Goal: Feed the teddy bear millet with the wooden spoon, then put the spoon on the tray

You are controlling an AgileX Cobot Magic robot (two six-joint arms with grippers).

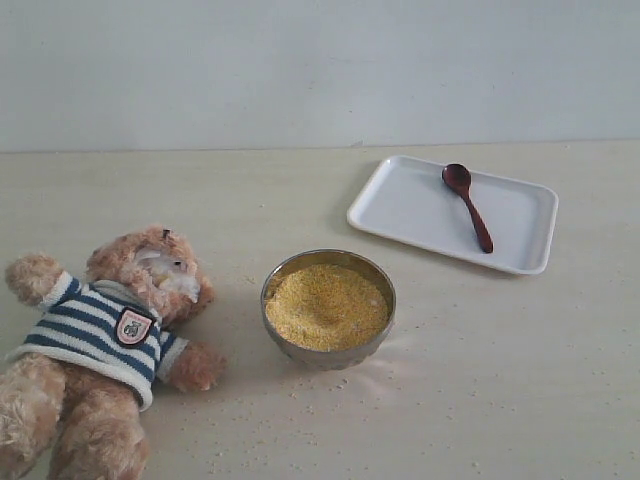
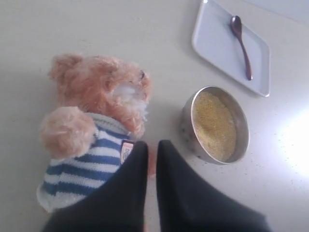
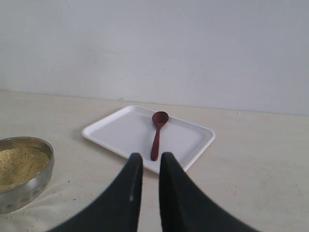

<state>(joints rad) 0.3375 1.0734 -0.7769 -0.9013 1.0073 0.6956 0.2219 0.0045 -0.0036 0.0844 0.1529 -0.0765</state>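
The teddy bear point(image 1: 110, 340) lies on its back at the left of the table, in its striped shirt. A metal bowl point(image 1: 330, 357) heaped with millet point(image 1: 325, 305) stands to its right. The wooden spoon point(image 1: 468, 205) lies on the white tray point(image 1: 410, 205) at the back right. Neither gripper shows in the exterior view. My left gripper point(image 2: 152, 143) hangs shut and empty above the bear's point(image 2: 96, 96) shirt, beside the bowl point(image 2: 188, 130). My right gripper point(image 3: 150, 155) is shut and empty, held above the table well back from the tray, with the spoon point(image 3: 157, 135) lying beyond its tips.
Stray millet grains point(image 1: 300, 400) are scattered on the pale tabletop around the bowl and toward the front. A plain light wall point(image 1: 320, 70) closes off the back of the table.
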